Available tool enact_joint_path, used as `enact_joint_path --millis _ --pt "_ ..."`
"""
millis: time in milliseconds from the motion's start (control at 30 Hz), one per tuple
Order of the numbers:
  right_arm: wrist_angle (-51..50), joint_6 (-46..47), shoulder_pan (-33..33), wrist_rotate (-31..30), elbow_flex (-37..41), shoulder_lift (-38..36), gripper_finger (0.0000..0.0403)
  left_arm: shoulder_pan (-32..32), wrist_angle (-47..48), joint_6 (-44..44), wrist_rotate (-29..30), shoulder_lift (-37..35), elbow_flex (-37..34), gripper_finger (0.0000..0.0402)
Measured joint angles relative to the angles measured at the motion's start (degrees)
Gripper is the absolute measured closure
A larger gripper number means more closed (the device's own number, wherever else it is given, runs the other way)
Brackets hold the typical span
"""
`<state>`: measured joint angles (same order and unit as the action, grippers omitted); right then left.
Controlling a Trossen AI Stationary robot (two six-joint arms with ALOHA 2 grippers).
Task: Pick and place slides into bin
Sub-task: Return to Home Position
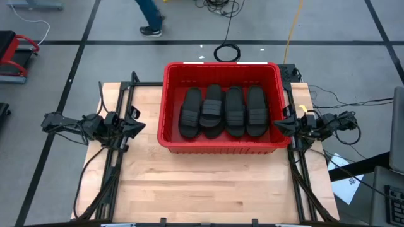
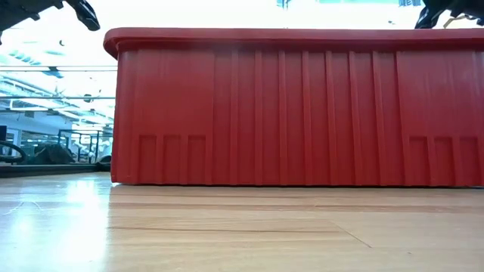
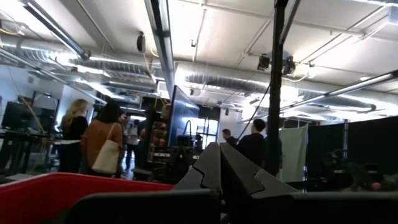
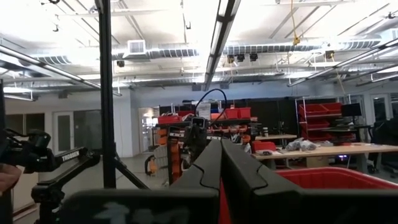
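A large rectangular bright red plastic bin (image 1: 221, 147) with ribbed walls stands on the pale wooden table (image 1: 208, 189), midway along its far edge. Inside it the black rubber slides (image 1: 222, 112) lie side by side, four showing in a row across the bin's floor; whether more lie beneath them I cannot tell. The left gripper (image 1: 136, 127) hangs just outside the bin's left wall, its fingers (image 3: 208, 165) pressed together on nothing. The right gripper (image 1: 279, 126) hangs beside the right wall, its fingers (image 4: 210, 163) likewise closed and empty.
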<state>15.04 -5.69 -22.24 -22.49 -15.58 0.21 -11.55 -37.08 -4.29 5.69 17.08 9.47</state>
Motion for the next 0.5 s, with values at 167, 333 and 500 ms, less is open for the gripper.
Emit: enact_joint_path --millis 167,333,500 --pt "-0.32 0.33 0.00 -0.14 0.00 0.00 0.0403 0.00 0.08 -0.61 -0.22 0.00 0.00 0.0401" --pt "-0.34 0.26 0.00 -0.12 0.00 0.00 0.0403 0.00 1.14 0.77 -1.66 -0.01 0.02 0.0401" --pt "-0.32 2.01 0.00 -0.12 0.00 0.00 0.0403 0.00 2.08 -0.86 -1.48 0.00 0.02 0.0397"
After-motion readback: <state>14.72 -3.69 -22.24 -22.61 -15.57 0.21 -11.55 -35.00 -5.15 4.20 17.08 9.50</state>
